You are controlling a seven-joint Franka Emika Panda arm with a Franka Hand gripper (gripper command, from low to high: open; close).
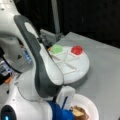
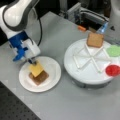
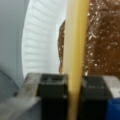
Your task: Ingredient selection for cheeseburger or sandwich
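The yellow cheese square (image 2: 36,69) hangs tilted over the white paper plate (image 2: 53,72), its lower edge at or just above the stack begun there; whether it touches cannot be told. In the wrist view the cheese (image 3: 75,50) is seen edge-on, a thin yellow strip running up the picture, pinched between the two dark fingers (image 3: 53,92) of the gripper (image 3: 73,92). The jaws are closed down to the thickness of the slice and grasp it by one edge. Under the cheese, on the plate, lie brown pieces (image 2: 38,78) (a toast square with something darker on it, as far as the views allow), and the wrist view shows that speckled brown surface (image 3: 102,42) right behind the cheese, with the plate's ribbed rim (image 3: 37,37) to the left.

In a front view the gripper (image 2: 32,60) comes down from the blue and white wrist at the plate's upper left edge. In a front view the arm's body hides most of this, leaving only part of the plate (image 1: 91,105) and a bit of the brown stack (image 1: 79,112).

The white sectioned round tray (image 2: 85,75) stands to the right of the plate, apart from it. It holds a second toast square (image 2: 95,40) in a far compartment, the green leaf (image 2: 114,50) at the right and the red disc (image 2: 112,70) below that. Both front views show the leaf (image 1: 57,49) and the disc (image 1: 76,50) in neighbouring compartments. All stands on a grey table (image 2: 65,105).
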